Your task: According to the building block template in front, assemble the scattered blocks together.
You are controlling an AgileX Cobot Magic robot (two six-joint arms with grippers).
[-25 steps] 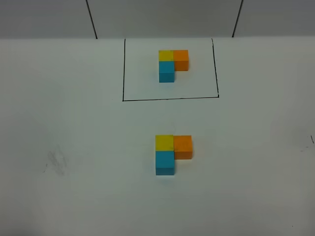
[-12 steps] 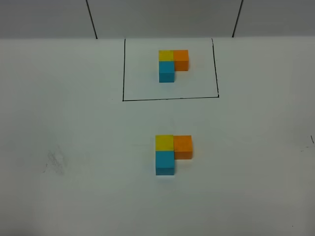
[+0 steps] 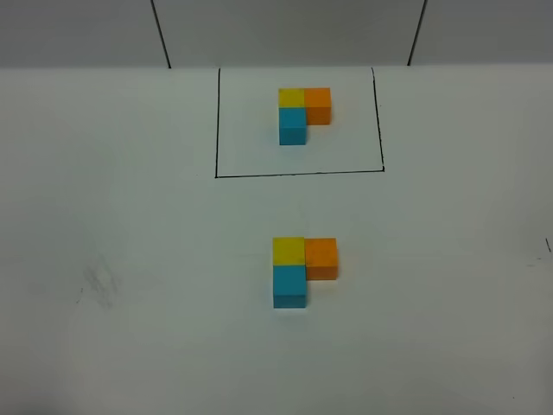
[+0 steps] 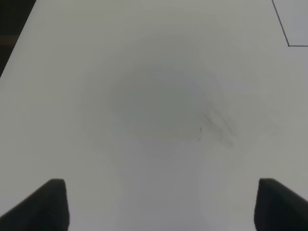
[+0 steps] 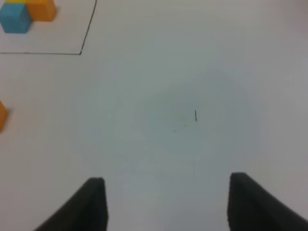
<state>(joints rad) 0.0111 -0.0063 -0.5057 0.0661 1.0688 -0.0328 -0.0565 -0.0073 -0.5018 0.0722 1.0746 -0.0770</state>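
1. The left gripper (image 4: 161, 204) hung over bare table, its two dark fingers (image 4: 48, 204) spread wide apart with nothing between them.
2. The right gripper (image 5: 166, 202) also hung over bare table, its fingers (image 5: 89, 204) standing apart with a clear gap and nothing held; they stood closer together than the left pair.
3. Neither gripper showed in the high view; both were well away from the blocks.
4. Under the left gripper the white table (image 3: 130, 346) carried a faint grey smudge (image 4: 219, 125), and a corner of the drawn black rectangle (image 4: 288, 33) showed at the edge of that wrist view.
5. Under the right gripper lay a tiny dark mark (image 5: 195, 115) on the table.
6. The scattered blocks (image 3: 298, 268) sat near the middle of the table, pressed together in an L: the yellow cube (image 3: 289, 251) touched the orange cube (image 3: 320, 256) on its right and the blue cube (image 3: 289, 285) on its near side.
7. The template (image 3: 302, 112) stood farther back, inside the black rectangle (image 3: 216, 130), showing the same L of yellow, orange and blue.
8. The two clusters were well apart, the rectangle's near line running between them.
9. In the right wrist view, part of the template (image 5: 26, 12) and a sliver of the orange cube (image 5: 2, 115) were visible at the picture's edge.
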